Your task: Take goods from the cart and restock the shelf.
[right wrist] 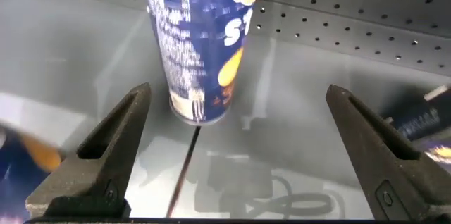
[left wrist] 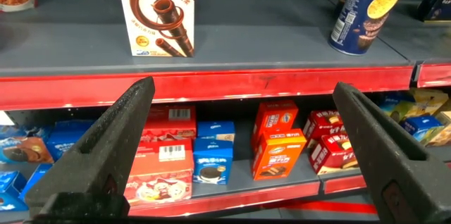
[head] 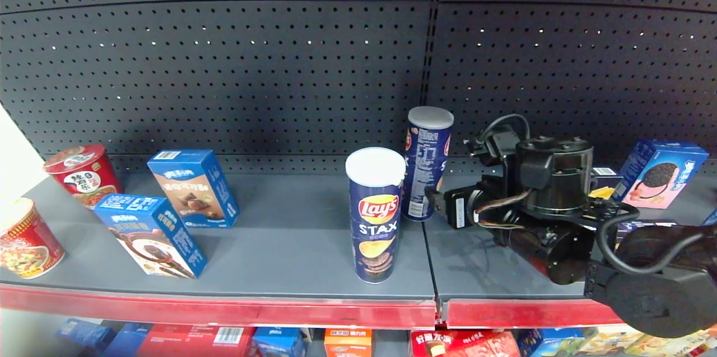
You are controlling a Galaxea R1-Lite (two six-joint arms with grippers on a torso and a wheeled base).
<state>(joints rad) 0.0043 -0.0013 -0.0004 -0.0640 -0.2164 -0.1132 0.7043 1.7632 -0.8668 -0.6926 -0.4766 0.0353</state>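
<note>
Looking at the right gripper (right wrist: 237, 101): why is it parked that deep on the shelf (head: 280, 245)? — ops

Likely the placement step. The rear chip can (head: 428, 163) stands upright just ahead of its fingertips, close to the pegboard (head: 280, 65) and behind the front chip can (head: 375, 214). Reads as filling the row back-to-front. — ctrl

Jaws? — ops

Spread wide, gripping nothing. The can's base sits beyond the tips, nearer one finger and apart from both as far as the wrist view tells. The can bears on the shelf alone. — ctrl

Left gripper (left wrist: 243, 90)? — ops

Also wide apart, empty, touching nothing. It hangs out in front of the shelf's red edge (left wrist: 211, 83), with the lower-shelf boxes (left wrist: 275, 139) past it. Probably held low and outside so it doesn't crowd the right arm. — ctrl

Risk? — ops

Tall can, narrow base. A finger clip on the way out could tip it into the front chip can. — ctrl
</note>
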